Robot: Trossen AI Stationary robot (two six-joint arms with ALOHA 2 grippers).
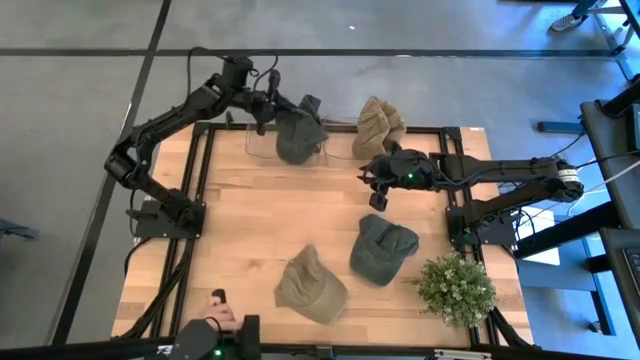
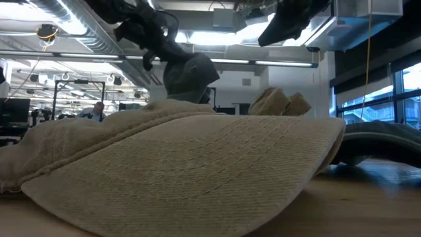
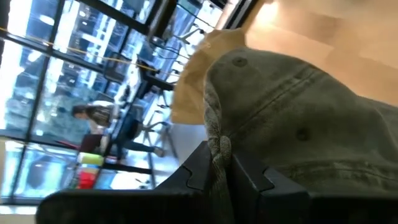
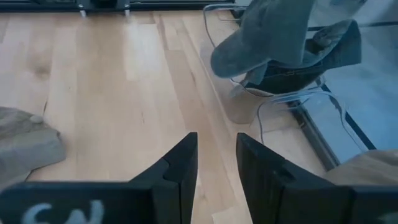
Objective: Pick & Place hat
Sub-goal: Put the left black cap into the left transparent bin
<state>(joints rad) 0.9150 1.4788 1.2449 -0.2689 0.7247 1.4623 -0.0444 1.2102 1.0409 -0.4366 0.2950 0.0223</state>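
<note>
My left gripper (image 1: 283, 113) is at the table's far edge, shut on a grey-green hat (image 1: 298, 135) that hangs over a clear holder (image 1: 258, 148). The low view shows this hat (image 2: 189, 76) up in the air. My right gripper (image 1: 377, 192) hovers open above the table's middle right and holds nothing; its wrist view looks toward the held hat (image 4: 280, 34). A tan hat (image 1: 378, 125) lies at the far edge. A dark green hat (image 1: 383, 248) and an olive-tan hat (image 1: 310, 285) lie crown up near the near edge. My left gripper pinches a bunched fold of the grey-green hat's cloth (image 3: 217, 146) between its two shut fingers (image 3: 196, 168). The hat hangs below and past the fingers, its lower part (image 4: 292, 71) down at the clear holder; whether it touches there, I cannot tell.
A small green plant (image 1: 455, 290) stands at the near right corner. The black frame (image 1: 330, 128) rims the table. A person's hand holds a dark small object (image 1: 218, 297) at the near left edge. Bare wood (image 1: 260, 215) spreads across the middle left. The olive-tan hat (image 2: 184, 164) fills the low view.
</note>
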